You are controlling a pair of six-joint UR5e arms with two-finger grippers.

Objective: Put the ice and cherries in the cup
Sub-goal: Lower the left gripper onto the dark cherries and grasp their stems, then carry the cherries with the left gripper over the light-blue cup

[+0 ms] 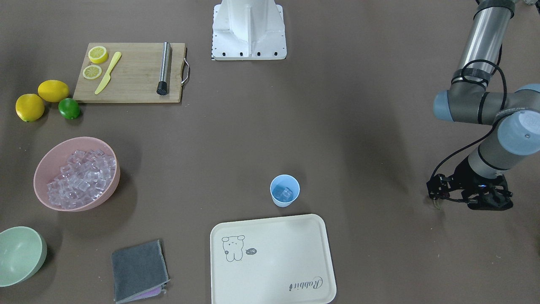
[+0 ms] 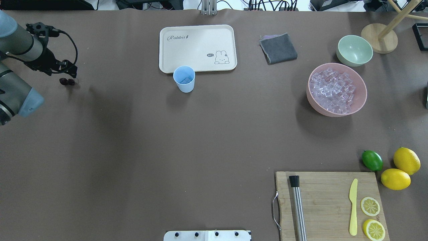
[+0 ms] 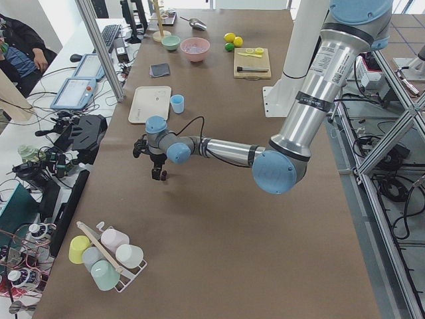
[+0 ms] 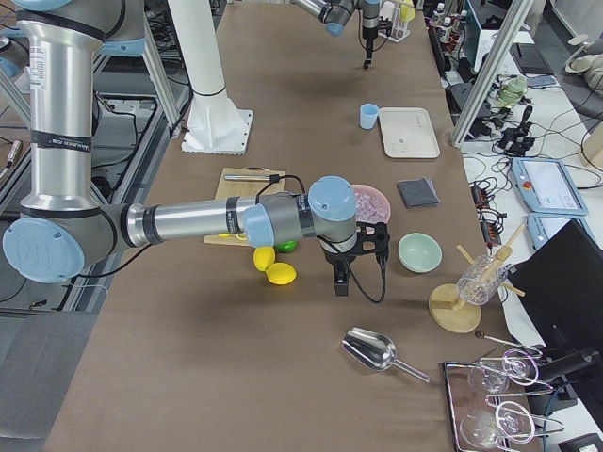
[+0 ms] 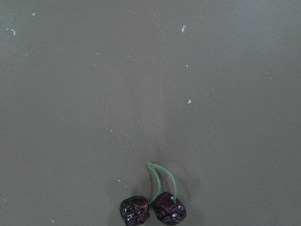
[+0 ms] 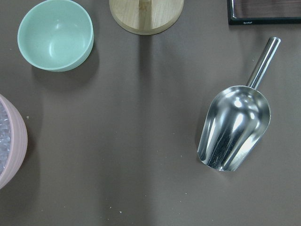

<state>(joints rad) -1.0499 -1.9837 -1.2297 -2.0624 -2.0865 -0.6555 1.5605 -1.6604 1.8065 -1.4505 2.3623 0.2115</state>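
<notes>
Broad bare brown worktop (image 2: 133, 140) nearest. Beyond, by the left edge, pair of dark red cherries on green stems (image 2: 67, 81), loose just beside left tool (image 3: 157, 175), opening impossible to tell. Rightward, small light-blue plastic cup (image 2: 184, 78) holding clear ice cubes (image 2: 183, 80). Right tool (image 4: 340, 285) far right, grip likewise unclear.

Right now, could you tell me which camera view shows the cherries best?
The left wrist view: the cherries lie close up, both fruits and green stems clear. Overhead shows only a small dark pair near the left gripper; other views show them tiny or not at all.
</notes>
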